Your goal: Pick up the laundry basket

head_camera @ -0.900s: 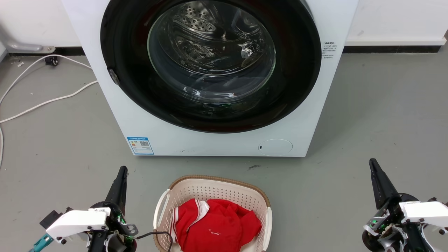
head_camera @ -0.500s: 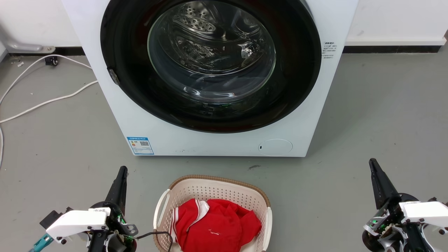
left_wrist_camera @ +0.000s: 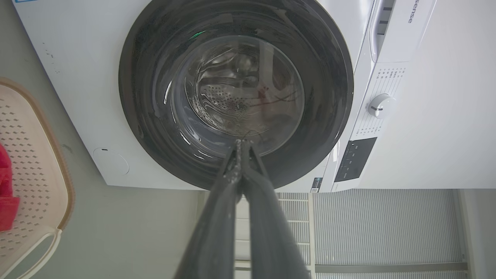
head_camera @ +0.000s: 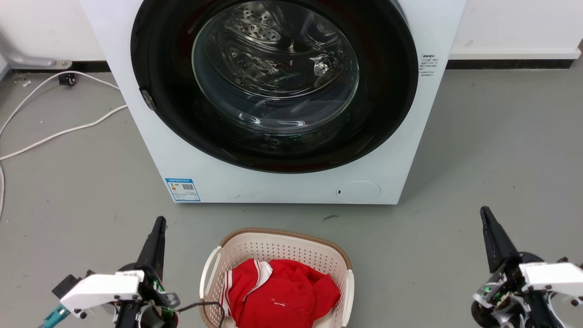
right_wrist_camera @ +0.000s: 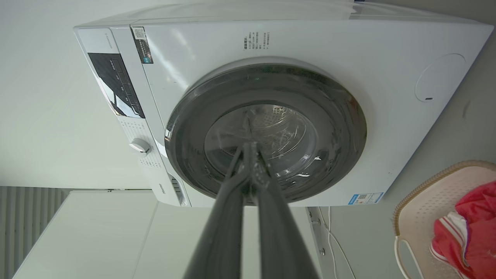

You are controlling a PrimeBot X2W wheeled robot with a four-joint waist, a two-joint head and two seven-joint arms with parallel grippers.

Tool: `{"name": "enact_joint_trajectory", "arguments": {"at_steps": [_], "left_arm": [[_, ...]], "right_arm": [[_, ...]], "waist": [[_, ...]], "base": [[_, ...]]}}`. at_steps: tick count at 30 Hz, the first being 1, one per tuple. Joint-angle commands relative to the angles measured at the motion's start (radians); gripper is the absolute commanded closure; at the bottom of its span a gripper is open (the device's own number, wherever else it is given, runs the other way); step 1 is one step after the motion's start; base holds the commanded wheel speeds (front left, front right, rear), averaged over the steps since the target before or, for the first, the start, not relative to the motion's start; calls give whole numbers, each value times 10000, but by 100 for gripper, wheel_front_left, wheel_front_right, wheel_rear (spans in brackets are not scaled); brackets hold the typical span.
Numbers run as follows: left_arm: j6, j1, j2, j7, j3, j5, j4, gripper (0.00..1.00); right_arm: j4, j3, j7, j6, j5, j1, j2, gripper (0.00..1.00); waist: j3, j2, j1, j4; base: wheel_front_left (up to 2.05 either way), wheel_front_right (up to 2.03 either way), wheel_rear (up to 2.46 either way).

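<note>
Head view: the laundry basket point(head_camera: 282, 248) stands on the grey floor point(head_camera: 478, 150) in front of the washing machine point(head_camera: 291, 187), near it but apart from its white front panel, at the bottom centre of the view. A red garment with white stripes point(head_camera: 278, 296) lies inside the basket, below the brown rim.

The left pincer point(head_camera: 160, 222) is poised to the left of the basket, close to its white side handle without touching it. The right pincer point(head_camera: 484, 211) is well apart on the basket's other side. Both point towards the machine.

Left wrist view: the two dark fingers of the left pincer point(left_wrist_camera: 242, 143) meet at their tips and grip nothing, with the round door behind them; the basket point(left_wrist_camera: 35, 155) lies at the view's edge.

Right wrist view: the right pincer point(right_wrist_camera: 250, 145) is likewise closed tip to tip and empty, with the basket point(right_wrist_camera: 434, 201) off to one side. A white cable point(head_camera: 59, 132) runs along the floor left of the machine.
</note>
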Motion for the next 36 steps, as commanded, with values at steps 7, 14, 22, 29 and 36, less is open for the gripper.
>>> {"name": "enact_joint_trajectory", "arguments": {"at_steps": [7,14,22,29,36], "left_arm": [[2,154,-16,-208,-69,108,78,0],[72,138,-14,-557,38,1246,-168,0],[464,267,-11,-1009,-202,3339,-708,0],[772,455,-9,-1335,-433,5064,-929,0],[973,522,-7,-1601,-543,6368,-1116,0]], "right_arm": [[150,23,-207,0,-173,171,12,0],[-200,-98,-555,0,-1361,212,9,0],[-697,114,-1009,0,-3701,389,5,0],[-1047,317,-1337,0,-5690,531,1,0],[-1352,483,-1604,1,-7190,702,-1,0]], "waist": [[4,-1,0,-1],[20,-1,0,-6],[21,-1,0,-8],[5,-1,0,-42],[6,-1,0,-36]], "base": [[0,0,0],[0,0,0],[0,0,0],[0,0,0],[0,0,0]]}}
